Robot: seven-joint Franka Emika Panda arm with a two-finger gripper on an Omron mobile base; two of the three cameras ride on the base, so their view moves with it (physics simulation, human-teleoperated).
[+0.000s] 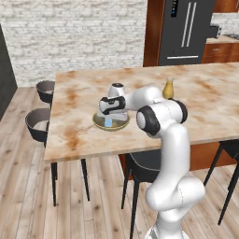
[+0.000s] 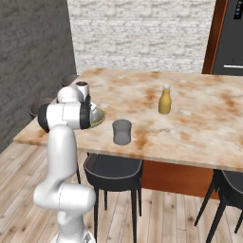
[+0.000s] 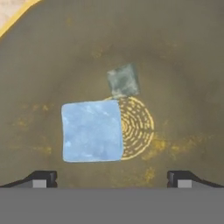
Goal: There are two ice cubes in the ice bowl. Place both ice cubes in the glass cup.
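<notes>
On the desk [image 2: 199,128] the ice bowl [image 1: 111,123] stands near the left front corner. Two ice cubes [image 3: 92,131] lie in it, touching at a corner. The end effector [image 3: 111,177] hangs just above them. The glass cup [image 2: 122,132] stands right of the bowl, the bottle [image 2: 164,100] behind it.

In the right base view, the olive-yellow shallow ice bowl [image 2: 98,117] under the claw [image 3: 112,179] is mostly hidden behind the white arm.
</notes>
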